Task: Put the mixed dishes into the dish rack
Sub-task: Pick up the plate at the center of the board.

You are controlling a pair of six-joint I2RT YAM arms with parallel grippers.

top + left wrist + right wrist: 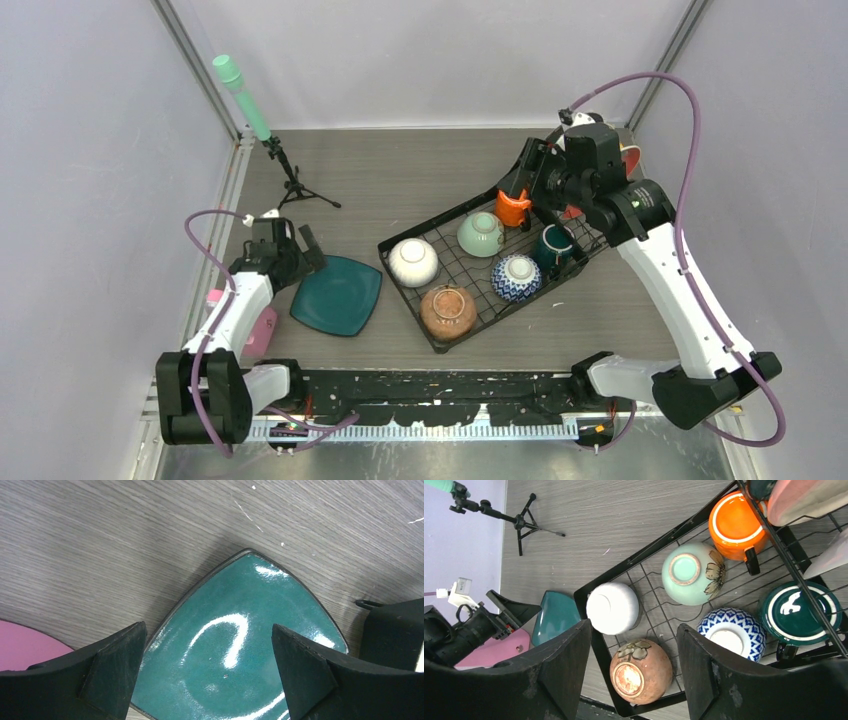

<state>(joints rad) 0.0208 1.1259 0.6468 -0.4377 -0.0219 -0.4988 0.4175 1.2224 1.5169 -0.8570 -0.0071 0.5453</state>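
The dish rack (405, 295) sits mid-table, holding upside-down white (413, 262), mint-green (481, 234), blue-patterned (516, 277) and brown (448, 310) bowls, plus an orange mug (512, 208) and a dark teal mug (553, 246). The teal plate (338, 294) lies flat on the table left of the rack, and a pink plate (262, 330) lies beside it. My left gripper (208, 626) is open and empty, low over the teal plate (260, 595) near its corner. Above the rack's far end, my right gripper (634, 627) is open and empty, with the brown bowl (641, 672) far below.
A mint-green cylinder on a black tripod (245, 100) stands at the far left. A pale pinkish dish (804, 500) stands in the rack's slotted section. Grey walls close in on both sides and the back.
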